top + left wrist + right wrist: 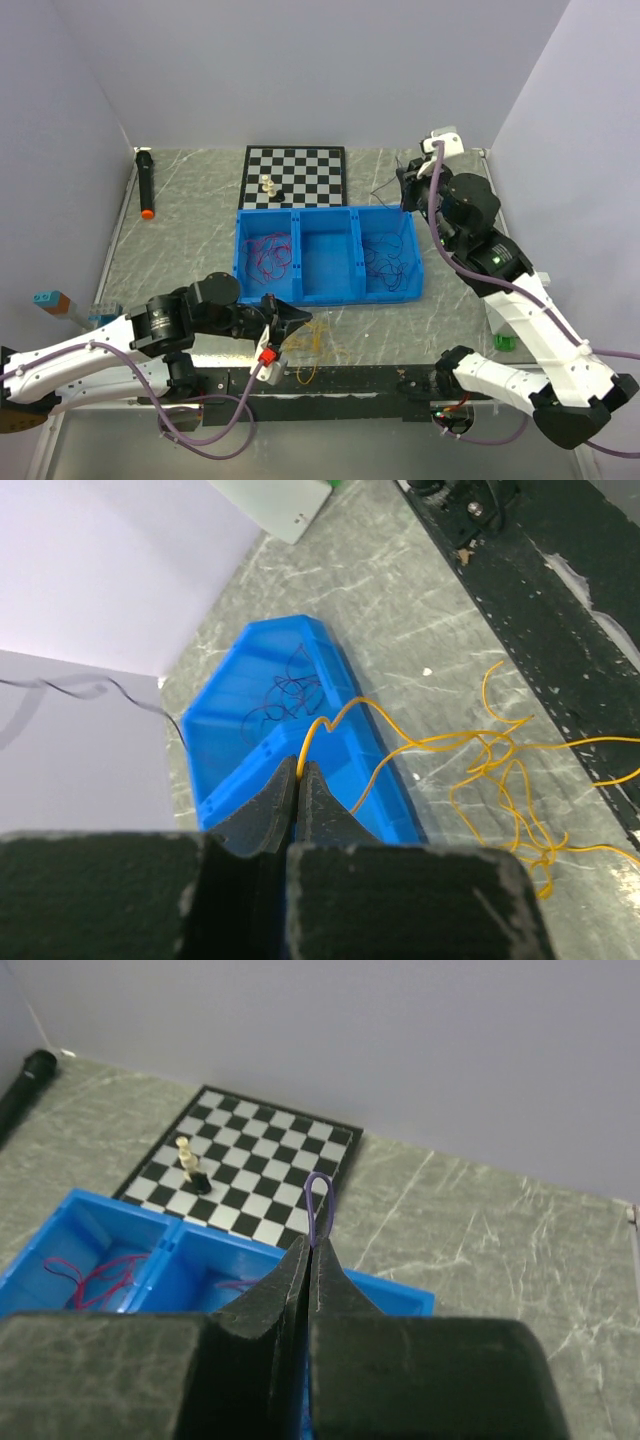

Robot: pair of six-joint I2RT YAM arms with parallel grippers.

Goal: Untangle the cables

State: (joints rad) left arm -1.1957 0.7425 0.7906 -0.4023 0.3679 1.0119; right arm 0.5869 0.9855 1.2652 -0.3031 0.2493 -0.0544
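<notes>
The left jaws, at the end of the left arm (180,320), are seen just in front of a blue bin (327,255), near its middle. They are shut tight on a thin yellow cable (340,715). From the tips, the yellow cable is bent up in a small hump. Then it is run across to a loose yellow bunch (500,780). That bunch is laid on the counter (180,250), between the bin and the black strip (360,380) at the near edge.

The right jaws, at the end of the right arm (500,265), are held up by the back right corner of the bin. They are shut tight too. A small loop of purple cable (318,1205) is pinched in them, and the loop is stuck up above the tips. Where the rest of that cable goes cannot be told.

The bin is split into three parts. Red cables (268,255) are curled up in the left part. Dark cables (385,262), with a bit of red mixed in, are piled in the right part.

A chessboard (310,165) is laid just behind the bin. Two small chess pieces (269,185) are stood on it, close together. A black marker (146,185) with an orange tip is laid at the far left of the counter, well apart from the bin.
</notes>
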